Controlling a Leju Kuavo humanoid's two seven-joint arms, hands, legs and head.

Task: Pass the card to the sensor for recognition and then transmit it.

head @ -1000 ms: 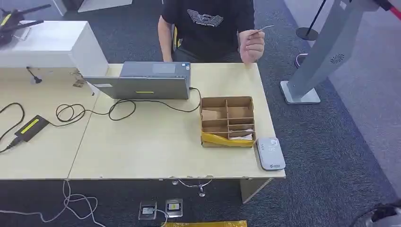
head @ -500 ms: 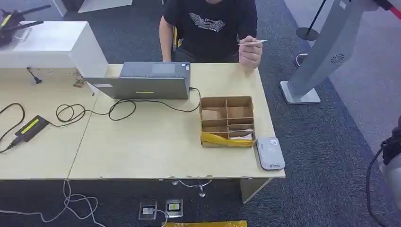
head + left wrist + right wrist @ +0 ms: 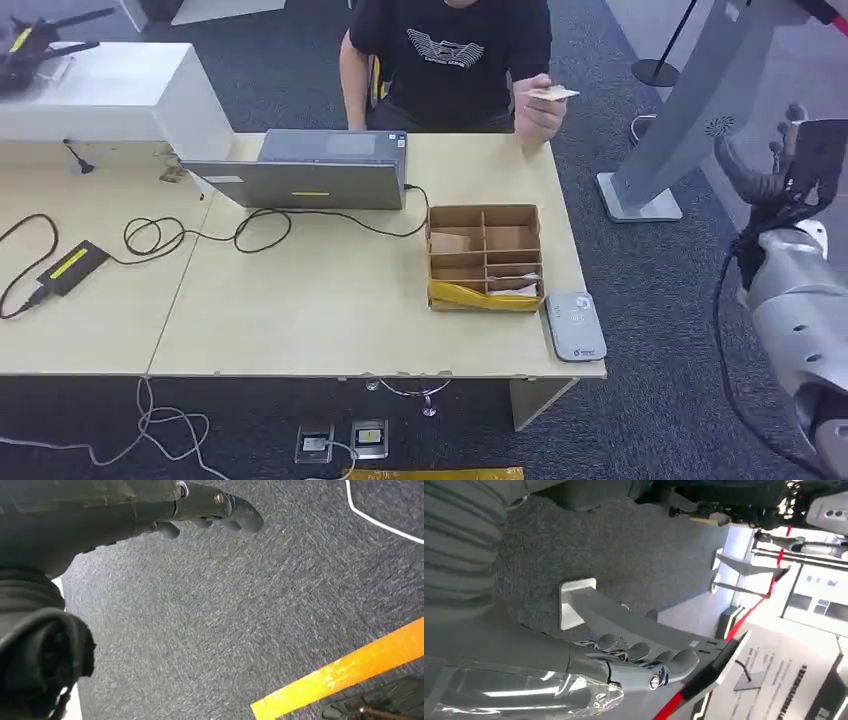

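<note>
Evidently the handover step: the person's hand [image 3: 540, 108] offered the card [image 3: 553, 94] at one o'clock, while the right hand [image 3: 778, 165], fingers released, hung at three. Next it needed to reach over and pinch the card, then carry it to the card reader [image 3: 574, 325]. Left hand [image 3: 210, 510] hung released over carpet.

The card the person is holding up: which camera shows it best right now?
The head view. It shows the card pinched in the person's hand behind the table's far edge, tilted nearly flat. The left wrist view looks down at carpet. The right wrist view shows carpet and a grey stand, with no card I can make out.
</note>
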